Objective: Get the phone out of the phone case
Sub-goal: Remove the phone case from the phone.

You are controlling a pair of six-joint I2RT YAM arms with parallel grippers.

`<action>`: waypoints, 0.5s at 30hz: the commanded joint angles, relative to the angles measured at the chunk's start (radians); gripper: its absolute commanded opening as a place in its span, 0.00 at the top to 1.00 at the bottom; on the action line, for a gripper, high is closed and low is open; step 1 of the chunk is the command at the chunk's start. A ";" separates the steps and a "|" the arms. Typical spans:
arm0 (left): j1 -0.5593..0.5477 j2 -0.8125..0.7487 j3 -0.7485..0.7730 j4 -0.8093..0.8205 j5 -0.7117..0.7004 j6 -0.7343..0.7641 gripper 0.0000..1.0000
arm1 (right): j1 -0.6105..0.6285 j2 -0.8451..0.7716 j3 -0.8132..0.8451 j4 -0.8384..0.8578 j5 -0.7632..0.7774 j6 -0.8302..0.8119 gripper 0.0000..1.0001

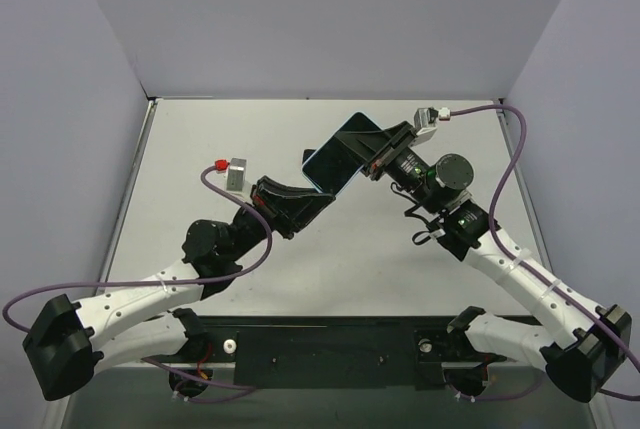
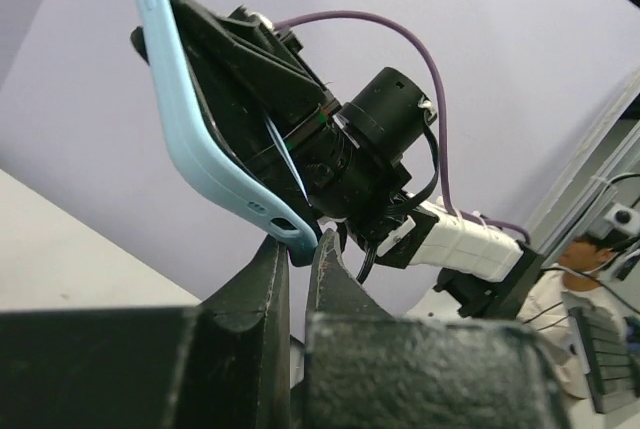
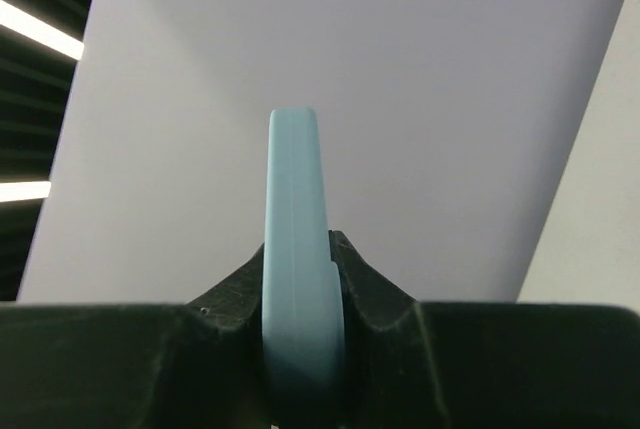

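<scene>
The phone (image 1: 340, 154) in its blue case (image 2: 195, 154) hangs in the air, the right gripper (image 3: 300, 294) squeezing one edge, the left gripper (image 2: 298, 249) pinching what looks like the bendy corner lip, likely a good spot to peel it off the stiff, slippery phone.

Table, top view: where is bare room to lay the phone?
Bare table far left, beyond the left gripper, and near centre, between the black base bar and the phone case. Crowded mid-table, where the right gripper also grips the case.
</scene>
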State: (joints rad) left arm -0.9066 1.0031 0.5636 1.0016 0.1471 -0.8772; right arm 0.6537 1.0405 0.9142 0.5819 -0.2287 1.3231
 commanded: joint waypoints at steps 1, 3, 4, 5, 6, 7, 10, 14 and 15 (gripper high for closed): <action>0.044 0.034 0.027 0.083 0.062 0.307 1.00 | -0.002 0.055 -0.009 0.179 -0.057 0.342 1.00; 0.078 0.070 0.021 0.112 0.068 0.250 1.00 | 0.003 0.061 -0.026 0.271 -0.054 0.413 1.00; 0.087 0.083 0.016 0.126 0.053 0.227 1.00 | 0.006 0.059 -0.031 0.312 -0.052 0.439 1.00; 0.092 0.101 0.015 0.118 0.042 0.209 1.00 | 0.006 0.061 -0.031 0.332 -0.051 0.447 1.00; 0.103 0.120 0.021 0.106 0.029 0.186 1.00 | 0.006 0.059 -0.035 0.355 -0.044 0.462 1.00; 0.115 0.130 0.028 0.071 0.028 0.175 1.00 | 0.006 0.055 -0.031 0.354 -0.044 0.464 1.00; 0.135 0.147 0.030 0.025 -0.010 0.113 1.00 | 0.006 0.053 -0.028 0.401 -0.043 0.484 1.00; 0.155 0.138 0.016 -0.090 -0.075 0.084 1.00 | 0.007 0.072 -0.021 0.498 -0.046 0.544 1.00; 0.158 0.140 0.006 -0.096 -0.084 0.081 1.00 | 0.009 0.075 -0.020 0.521 -0.043 0.563 1.00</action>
State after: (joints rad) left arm -0.7982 1.1095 0.5877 1.1076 0.1871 -0.8635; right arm 0.6216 1.1481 0.8463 0.7906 -0.1833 1.6516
